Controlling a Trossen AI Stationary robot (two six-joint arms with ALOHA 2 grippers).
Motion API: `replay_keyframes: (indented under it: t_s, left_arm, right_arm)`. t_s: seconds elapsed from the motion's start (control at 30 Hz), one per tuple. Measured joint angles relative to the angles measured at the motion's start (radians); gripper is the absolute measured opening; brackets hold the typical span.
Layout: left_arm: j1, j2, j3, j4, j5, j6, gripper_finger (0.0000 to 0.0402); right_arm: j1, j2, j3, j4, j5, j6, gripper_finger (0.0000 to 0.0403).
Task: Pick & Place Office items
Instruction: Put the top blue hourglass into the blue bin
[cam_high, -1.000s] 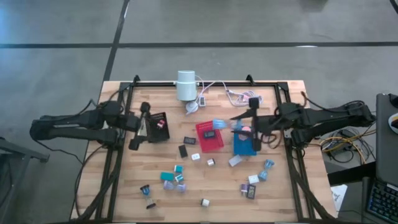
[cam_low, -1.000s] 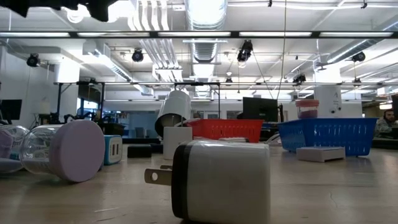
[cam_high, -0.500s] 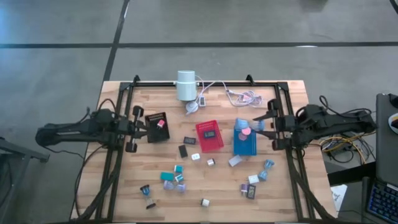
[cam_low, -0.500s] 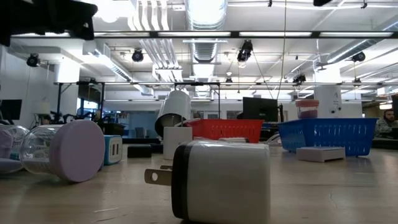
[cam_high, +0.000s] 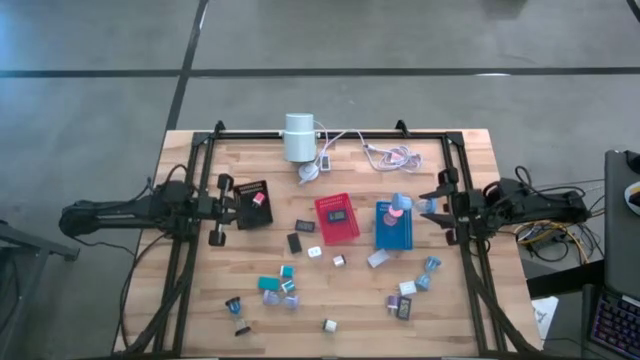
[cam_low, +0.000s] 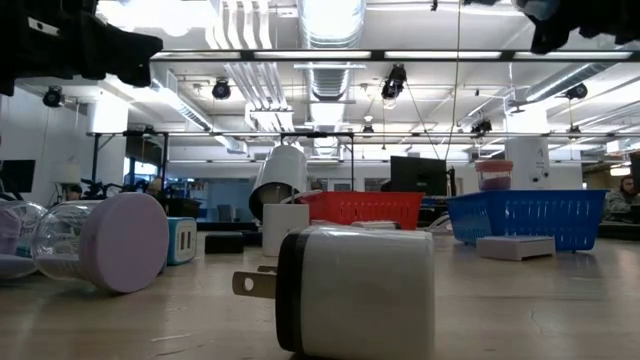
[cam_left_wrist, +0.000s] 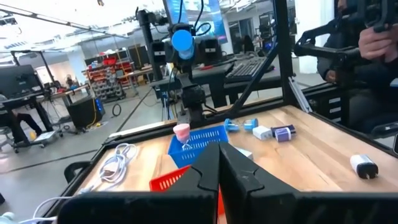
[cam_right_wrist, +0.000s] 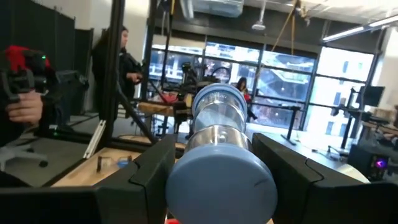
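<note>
Hovering at the table's (cam_high: 200, 300) 9 o'clock edge, left gripper (cam_high: 222, 208) closed, empty; right gripper (cam_high: 432, 205) at 3 o'clock clamps a blue-capped clear tube (cam_right_wrist: 214, 149). Loose office items (cam_high: 280, 290) crowd 6 o'clock; red tray (cam_high: 337, 218) central.

A: High cam looks straight down, whole table (cam_high: 200, 300) plus both arms.
B: Low cam sits at tabletop level, v. close to a white charger block (cam_low: 355, 290), facing the room.
A: Wrist cams look fwd past own fingers. Shared: red tray (cam_high: 337, 218), blue tray (cam_high: 393, 230) in high, low, left wrist.
</note>
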Motion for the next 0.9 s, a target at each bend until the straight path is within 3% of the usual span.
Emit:
replay_keyframes:
  t_s: [0.33,0.9]
  left_arm:
    - [0.000,0.000,0.000,0.007,-0.002,0.000,0.0007]
    - [0.000,0.000,0.000,0.007,-0.002,0.010,0.0009]
  right_arm:
    - [0.000,-0.116,-0.122,0.059,0.056,0.060,0.0188]
    - [-0.041,-0.122,-0.189,0.033,0.107,0.104,0.0188]
